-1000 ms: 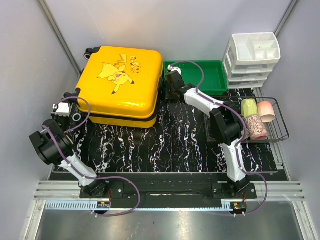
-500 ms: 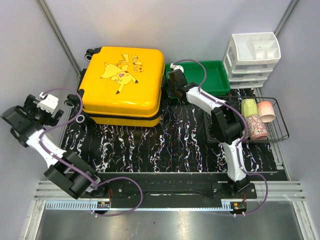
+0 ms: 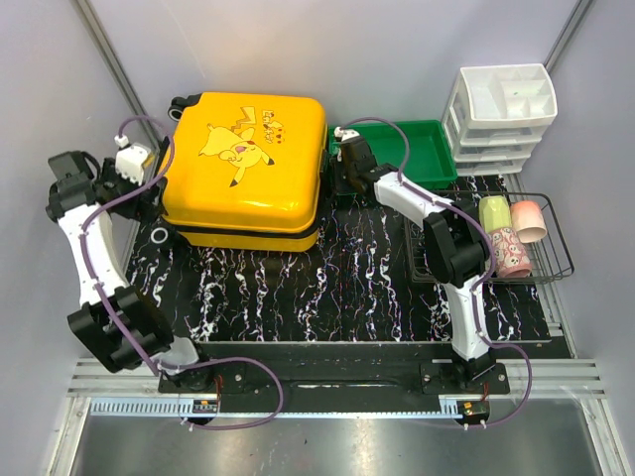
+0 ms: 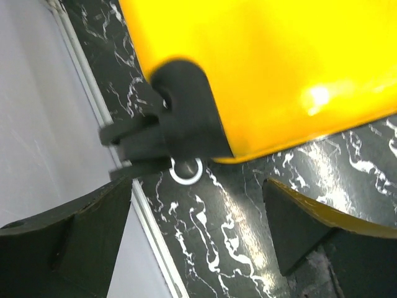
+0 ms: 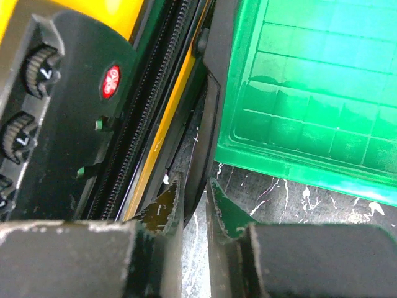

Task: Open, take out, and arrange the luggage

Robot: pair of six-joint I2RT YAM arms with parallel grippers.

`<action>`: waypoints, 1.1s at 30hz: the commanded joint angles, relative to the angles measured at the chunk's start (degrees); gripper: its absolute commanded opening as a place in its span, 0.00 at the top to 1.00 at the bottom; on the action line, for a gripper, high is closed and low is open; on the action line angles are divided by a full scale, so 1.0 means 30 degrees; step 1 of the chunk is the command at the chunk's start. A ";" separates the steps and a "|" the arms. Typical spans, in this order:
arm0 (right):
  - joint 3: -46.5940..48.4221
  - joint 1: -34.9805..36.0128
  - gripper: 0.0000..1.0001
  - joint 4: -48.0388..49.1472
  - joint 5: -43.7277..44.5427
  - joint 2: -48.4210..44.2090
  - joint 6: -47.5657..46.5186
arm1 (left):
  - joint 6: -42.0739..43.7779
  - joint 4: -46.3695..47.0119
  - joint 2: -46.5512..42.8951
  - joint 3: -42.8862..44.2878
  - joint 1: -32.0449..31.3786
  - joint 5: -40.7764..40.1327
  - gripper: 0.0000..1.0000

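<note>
The luggage [image 3: 243, 164] is a yellow hard-shell suitcase with a cartoon print. It lies flat and closed at the back left of the table. My left gripper [image 3: 134, 169] hangs by its left side, open wide and empty. In the left wrist view the left gripper [image 4: 195, 205] is over the mat just short of the yellow shell [image 4: 279, 62] and a black wheel housing [image 4: 186, 112]. My right gripper [image 3: 349, 164] sits in the gap between the suitcase and the green tray [image 3: 427, 149]. The right gripper [image 5: 195, 186] has its jaws a narrow slit apart beside the combination lock [image 5: 37, 68], holding the suitcase's black handle.
The green tray [image 5: 310, 74] touches the suitcase's right side. A white drawer unit [image 3: 501, 114] stands at the back right. A wire basket [image 3: 556, 248] with cups [image 3: 511, 253] sits at the right edge. A wall and rail run close along the left.
My left arm rose at the suitcase's left side and its jaws opened wide. The suitcase turned slightly. My right jaws parted a little.
</note>
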 commanded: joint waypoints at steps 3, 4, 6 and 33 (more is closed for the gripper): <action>0.0340 -0.0575 0.79 -0.3501 -0.0644 -0.1096 -0.2142 | 0.0261 -0.4313 0.3883 0.6429 -0.1469 -0.1991 0.08; 0.0370 -0.0546 0.79 -0.3502 -0.0616 -0.1067 -0.2288 | 0.0589 -0.5773 0.4389 0.6936 -0.1471 -0.2107 0.08; 0.0575 -0.0516 0.80 -0.3501 -0.1259 -0.0949 -0.2406 | 0.1785 -0.7070 0.5385 0.7554 -0.1470 -0.2282 0.07; 0.0693 0.0480 0.88 -0.2681 -0.2490 -0.0861 -0.3988 | 1.0287 -0.7457 0.3718 0.6469 -0.1529 -0.3600 0.01</action>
